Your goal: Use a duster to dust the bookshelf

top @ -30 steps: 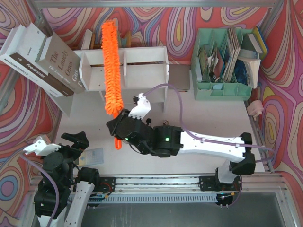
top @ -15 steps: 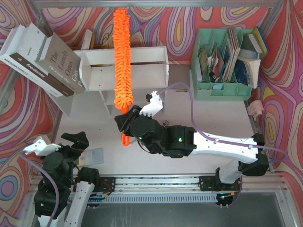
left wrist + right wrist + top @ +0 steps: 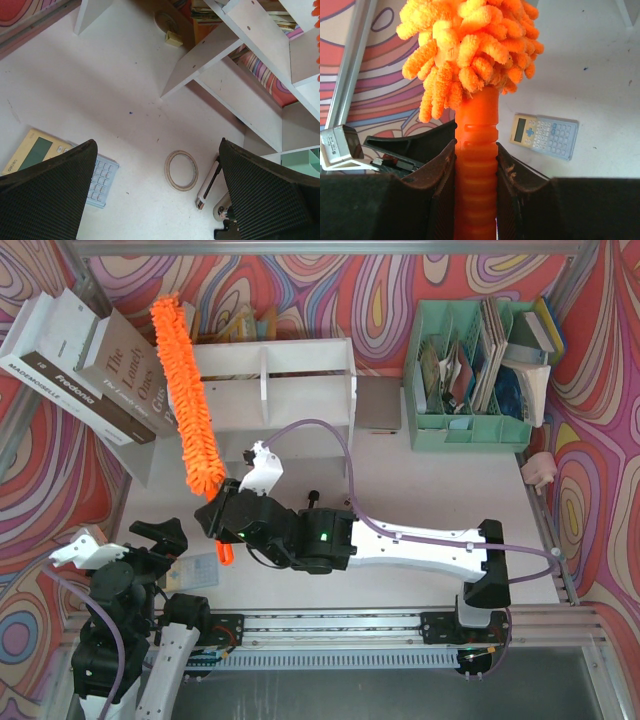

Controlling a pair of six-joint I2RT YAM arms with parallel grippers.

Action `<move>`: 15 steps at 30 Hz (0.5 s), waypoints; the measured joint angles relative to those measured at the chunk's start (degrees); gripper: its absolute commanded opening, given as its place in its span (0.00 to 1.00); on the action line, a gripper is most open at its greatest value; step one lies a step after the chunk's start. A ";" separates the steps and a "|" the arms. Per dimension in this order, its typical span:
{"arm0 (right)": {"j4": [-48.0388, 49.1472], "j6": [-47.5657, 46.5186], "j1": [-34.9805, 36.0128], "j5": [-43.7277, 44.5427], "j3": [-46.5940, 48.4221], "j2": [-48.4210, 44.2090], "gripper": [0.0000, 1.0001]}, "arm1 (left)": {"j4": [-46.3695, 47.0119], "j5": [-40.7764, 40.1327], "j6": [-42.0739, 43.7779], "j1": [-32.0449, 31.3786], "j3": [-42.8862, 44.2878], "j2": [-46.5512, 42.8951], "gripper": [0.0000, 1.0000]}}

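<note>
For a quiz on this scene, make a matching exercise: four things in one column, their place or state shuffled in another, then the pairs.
1 duster
2 calculator
3 green organizer
4 left fingers

A wide open, empty
B flat on the table
C gripped by the right fingers
D standing at the table's far right

Pairs: 1-C, 2-B, 3-D, 4-A.

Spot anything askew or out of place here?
Yes: the stack of thick books left of the small white wooden bookshelf lies tilted diagonally, not shelved. A pale blue-and-yellow calculator lies loose on the white table.
</note>
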 measured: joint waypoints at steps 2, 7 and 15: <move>-0.55 0.04 0.00 -0.28 -0.04 0.35 0.00 | 0.00 0.00 0.00 0.00 0.00 0.00 0.98; -0.76 0.87 0.00 1.53 -1.68 -0.35 0.00 | 0.00 0.00 0.00 0.00 0.00 0.04 0.98; -3.10 2.45 -0.02 8.22 -8.52 -6.58 0.00 | 0.02 0.20 0.00 0.00 0.00 0.74 0.98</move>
